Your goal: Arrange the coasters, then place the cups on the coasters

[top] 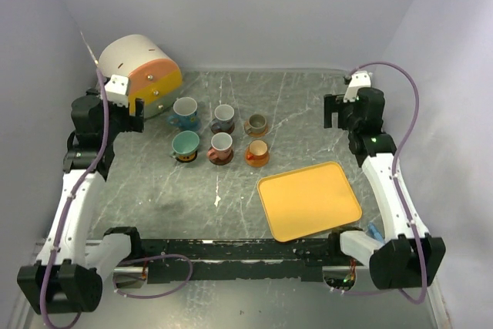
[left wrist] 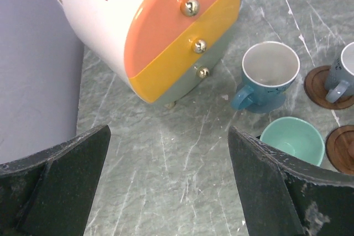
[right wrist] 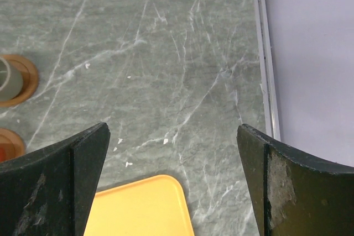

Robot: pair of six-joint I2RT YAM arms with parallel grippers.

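Six cups stand in two rows of three, each on a coaster: blue cup (top: 185, 112), grey cup (top: 223, 117) and olive-brown cup (top: 256, 124) behind; teal cup (top: 185, 144), reddish cup (top: 221, 146) and orange cup (top: 257, 152) in front. The left wrist view shows the blue cup (left wrist: 271, 75), the teal cup (left wrist: 292, 139) and the grey cup (left wrist: 345, 73) on a dark brown coaster (left wrist: 319, 87). My left gripper (top: 127, 117) (left wrist: 168, 181) hovers open and empty left of the cups. My right gripper (top: 337, 113) (right wrist: 171, 181) hangs open and empty to their right. An orange coaster (right wrist: 25, 84) shows at the right wrist view's left edge.
A big white-and-orange cylinder (top: 139, 75) (left wrist: 155, 26) lies at the back left, close to the blue cup. A yellow tray (top: 308, 199) (right wrist: 138, 208) sits at the front right. The table's raised right rim (right wrist: 264, 64) runs beside the wall.
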